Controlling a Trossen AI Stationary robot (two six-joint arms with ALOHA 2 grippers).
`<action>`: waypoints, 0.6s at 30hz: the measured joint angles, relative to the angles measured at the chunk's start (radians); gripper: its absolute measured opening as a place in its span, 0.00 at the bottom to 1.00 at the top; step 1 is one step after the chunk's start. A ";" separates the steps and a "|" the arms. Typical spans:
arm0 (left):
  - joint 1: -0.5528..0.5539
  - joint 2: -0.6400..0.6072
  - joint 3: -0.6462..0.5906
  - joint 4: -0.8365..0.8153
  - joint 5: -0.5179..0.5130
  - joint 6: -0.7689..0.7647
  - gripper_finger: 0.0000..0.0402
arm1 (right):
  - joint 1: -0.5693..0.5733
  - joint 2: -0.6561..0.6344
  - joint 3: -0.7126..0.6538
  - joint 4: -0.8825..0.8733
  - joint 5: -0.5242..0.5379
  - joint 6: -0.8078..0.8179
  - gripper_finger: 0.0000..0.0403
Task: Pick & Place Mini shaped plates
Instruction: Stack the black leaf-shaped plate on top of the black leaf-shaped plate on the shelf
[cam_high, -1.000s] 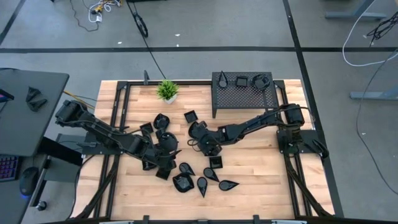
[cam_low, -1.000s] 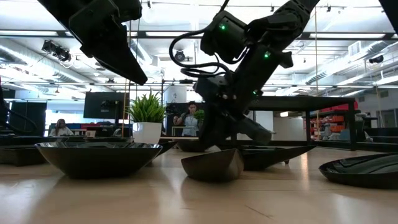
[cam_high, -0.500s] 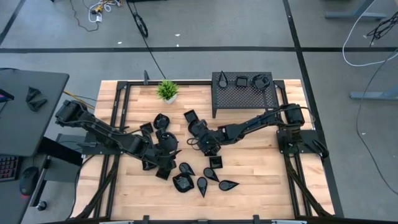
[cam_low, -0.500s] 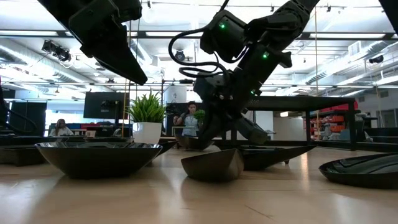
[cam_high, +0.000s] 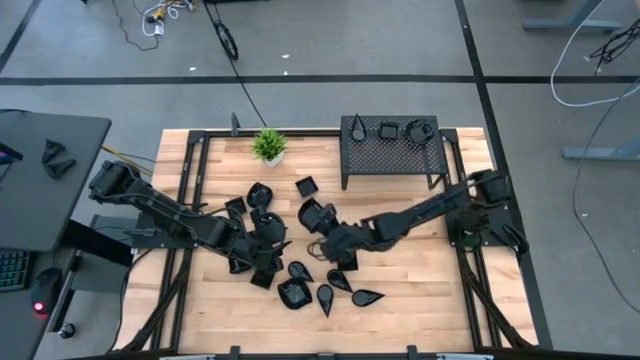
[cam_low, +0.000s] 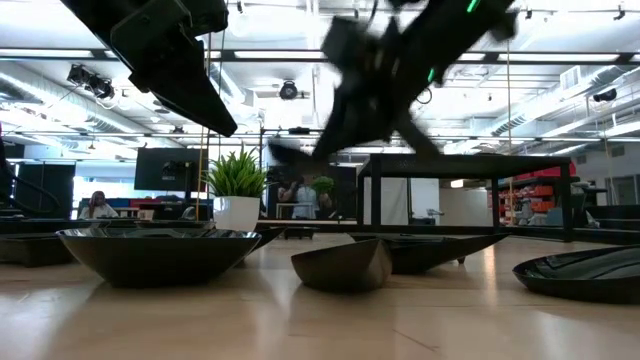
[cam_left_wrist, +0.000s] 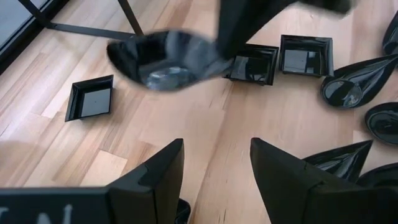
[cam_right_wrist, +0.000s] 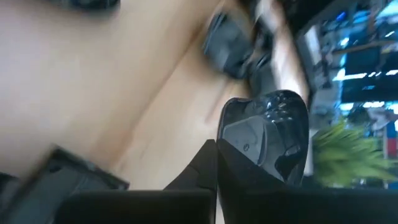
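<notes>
The right claw (cam_right_wrist: 249, 155) is gripping a rounded mini plate (cam_left_wrist: 163, 59), tilted above the table (cam_high: 420, 280); wrist, high and low views are showing it. The left claw (cam_left_wrist: 214, 165) is hovering wide.

Both arms reach in over the middle of the bench, one gripper gaping, the other clamped.

The left gripper (cam_high: 262, 243) hangs low at the centre-left, its arm stretched in from the left edge, its two dark fingers (cam_left_wrist: 155, 177) spread apart with nothing between them. The right gripper (cam_high: 325, 236) sits at the centre, its arm folded low and reaching in from the right edge, fingers closed on a small glossy black dish (cam_right_wrist: 267, 134), lifted off the surface.
</notes>
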 joint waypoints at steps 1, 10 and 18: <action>0.000 0.000 0.000 0.000 0.000 0.000 0.48 | 0.017 -0.026 0.000 0.000 0.000 0.003 0.01; -0.002 0.000 0.000 0.000 0.000 0.000 0.48 | 0.148 -0.324 0.000 -0.018 0.098 0.051 0.01; 0.000 0.000 0.000 0.001 0.000 0.000 0.48 | 0.103 -0.590 0.002 -0.243 0.372 0.245 0.01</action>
